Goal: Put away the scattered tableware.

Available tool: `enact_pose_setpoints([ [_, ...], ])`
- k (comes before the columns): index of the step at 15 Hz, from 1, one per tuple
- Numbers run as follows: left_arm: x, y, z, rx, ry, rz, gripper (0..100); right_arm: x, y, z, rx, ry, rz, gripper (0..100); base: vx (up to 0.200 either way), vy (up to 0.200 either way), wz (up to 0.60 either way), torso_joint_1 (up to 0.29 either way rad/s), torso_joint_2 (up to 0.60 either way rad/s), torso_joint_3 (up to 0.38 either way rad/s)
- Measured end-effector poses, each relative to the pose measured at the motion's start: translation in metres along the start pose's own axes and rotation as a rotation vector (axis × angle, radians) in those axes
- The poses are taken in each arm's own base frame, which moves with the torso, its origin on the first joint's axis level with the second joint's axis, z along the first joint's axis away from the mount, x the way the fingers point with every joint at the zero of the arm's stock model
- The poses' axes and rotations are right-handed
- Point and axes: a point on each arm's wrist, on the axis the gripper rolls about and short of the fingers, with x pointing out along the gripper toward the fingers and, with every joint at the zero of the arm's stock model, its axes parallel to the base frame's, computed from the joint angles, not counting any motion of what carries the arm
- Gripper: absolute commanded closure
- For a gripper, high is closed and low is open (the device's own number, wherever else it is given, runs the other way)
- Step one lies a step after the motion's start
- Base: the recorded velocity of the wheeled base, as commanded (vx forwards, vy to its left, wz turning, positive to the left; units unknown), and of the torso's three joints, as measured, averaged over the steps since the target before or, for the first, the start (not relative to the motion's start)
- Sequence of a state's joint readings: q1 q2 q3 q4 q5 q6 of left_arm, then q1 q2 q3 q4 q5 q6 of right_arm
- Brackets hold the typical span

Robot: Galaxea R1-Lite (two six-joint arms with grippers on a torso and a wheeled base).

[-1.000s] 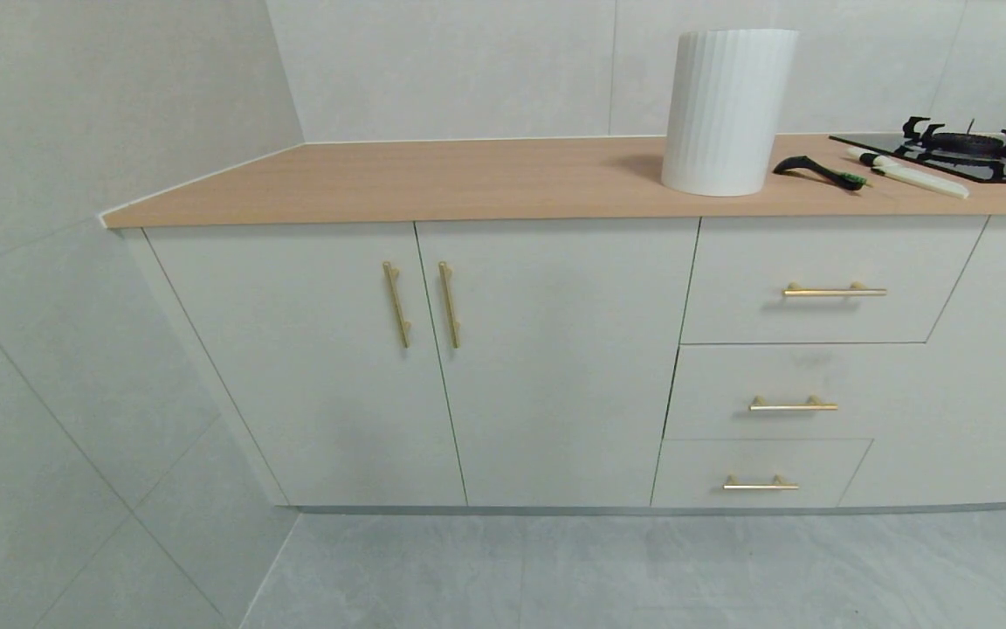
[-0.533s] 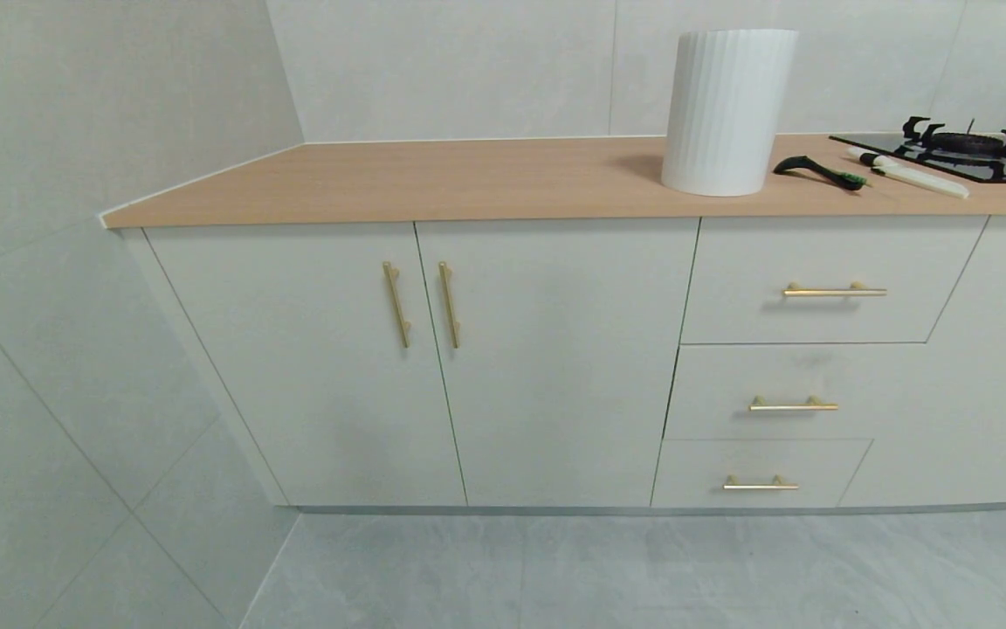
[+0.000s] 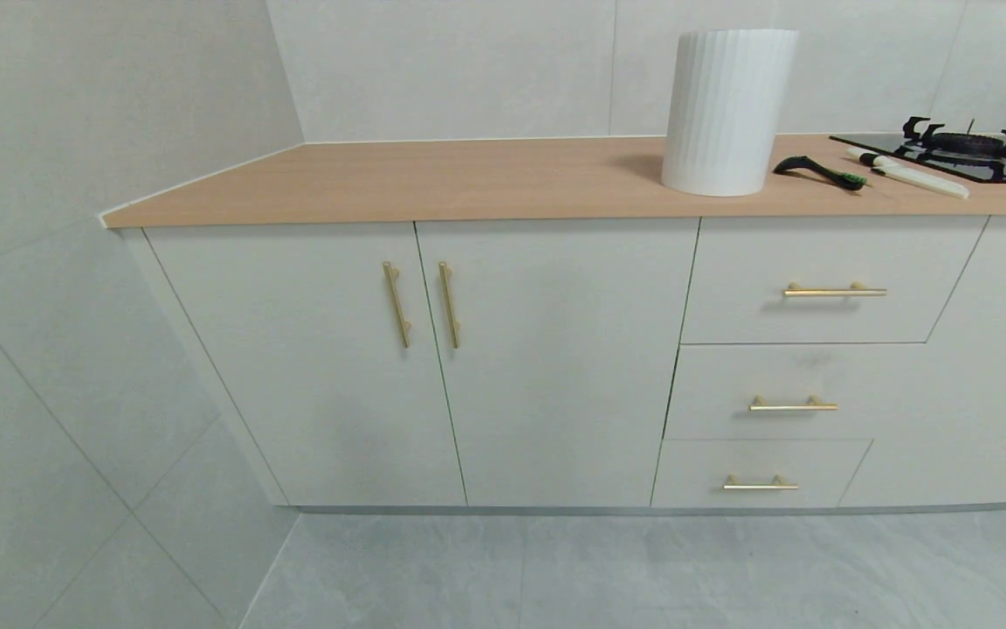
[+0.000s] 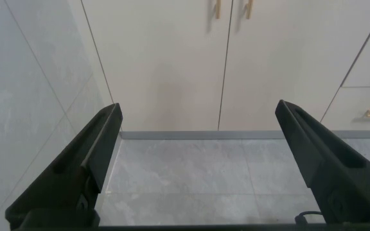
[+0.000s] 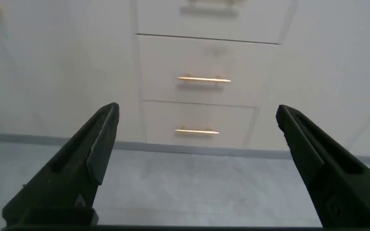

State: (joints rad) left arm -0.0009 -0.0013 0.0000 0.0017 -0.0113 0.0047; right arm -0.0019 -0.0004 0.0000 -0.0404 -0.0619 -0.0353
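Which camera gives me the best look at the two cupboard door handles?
The head view: both cupboard door handles show full length, side by side at the seam between the closed doors. The left wrist view catches just their lower ends at the frame edge. The right wrist view faces the drawer fronts instead.

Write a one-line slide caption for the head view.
A white ribbed container, black-handled tool and white utensil on a wooden counter above closed cabinet doors.
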Motion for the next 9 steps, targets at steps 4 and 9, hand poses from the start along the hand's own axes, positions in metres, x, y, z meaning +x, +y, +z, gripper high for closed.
enact_pose_setpoints([
  [4,0.0,0.0,0.0001,0.0,0.0,0.001,0,0.0,0.001,-0.0034,-0.021,0.033,0.041,0,0.0,0.0,0.0,0.0,0.0,0.0],
  [9,0.0,0.0,0.0001,0.002,0.0,0.0,0,0.0,0.0012,-0.0037,0.039,0.036,0.054,0,0.0,0.0,0.0,0.0,0.0,0.0],
])
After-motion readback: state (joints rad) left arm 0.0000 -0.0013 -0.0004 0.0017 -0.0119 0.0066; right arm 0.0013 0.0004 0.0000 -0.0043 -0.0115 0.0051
